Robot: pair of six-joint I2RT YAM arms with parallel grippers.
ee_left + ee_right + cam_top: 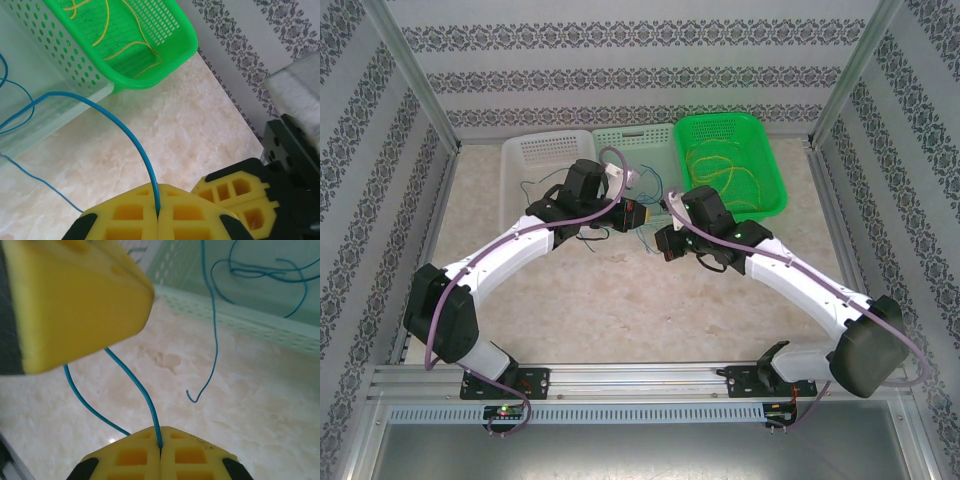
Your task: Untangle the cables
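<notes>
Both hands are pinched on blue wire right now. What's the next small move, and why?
I'd probably draw the hands slowly apart. The left hand and right hand are each shut on blue cable, and the slack arcs back toward the pale basket, where more blue strands lie. Gentle tension should show where it snags.

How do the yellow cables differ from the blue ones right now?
The yellow cables lie inside the green basket; the blue cables spill from the pale basket onto the table. No gripper touches the yellow cables; the left gripper and the right gripper are each shut on one of the blue cables. Both kinds are thin and loosely curled.
</notes>
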